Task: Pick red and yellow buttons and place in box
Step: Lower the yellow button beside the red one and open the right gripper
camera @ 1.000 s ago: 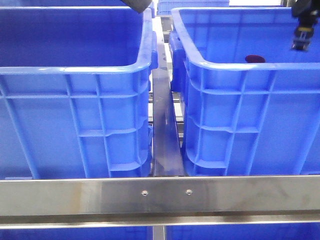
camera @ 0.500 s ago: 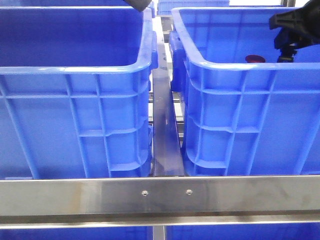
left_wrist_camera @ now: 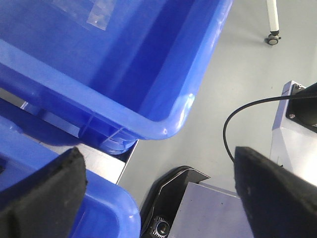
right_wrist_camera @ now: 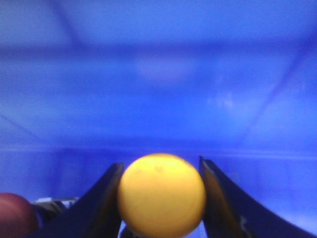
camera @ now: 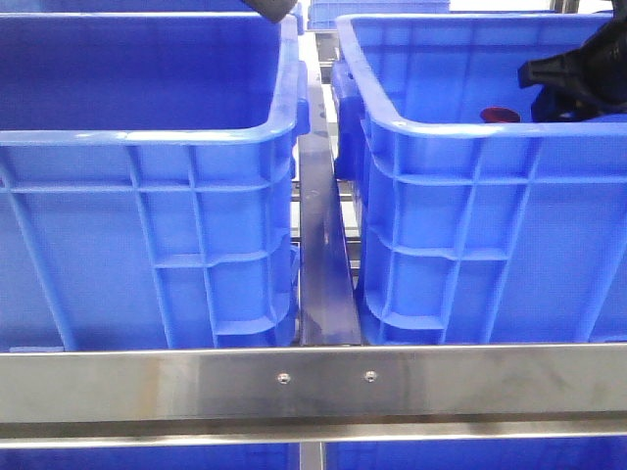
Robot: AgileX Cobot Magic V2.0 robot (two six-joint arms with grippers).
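Note:
My right gripper [camera: 573, 80] is low inside the box [camera: 460, 132], the right-hand blue crate with stepped corner ribs, and its fingertips are hidden behind the near rim. In the right wrist view the gripper [right_wrist_camera: 160, 167] is shut on the yellow button [right_wrist_camera: 161, 196], with a dark finger touching each side. The red button [camera: 500, 114] lies on the box floor just left of the gripper; it also shows in the right wrist view [right_wrist_camera: 15, 214]. My left gripper [left_wrist_camera: 158, 198] is open and empty, held over a crate corner and the floor.
The twin blue crate [camera: 147, 137] with the darker inside stands on the left. A steel rail [camera: 323, 245] runs between the crates and a steel bar [camera: 313, 377] crosses in front. A dark part of the left arm [camera: 274, 10] shows above the left crate's far rim.
My right gripper has come down from the upper right and moved left, sinking behind the box's near rim. The red button and the left arm have not moved.

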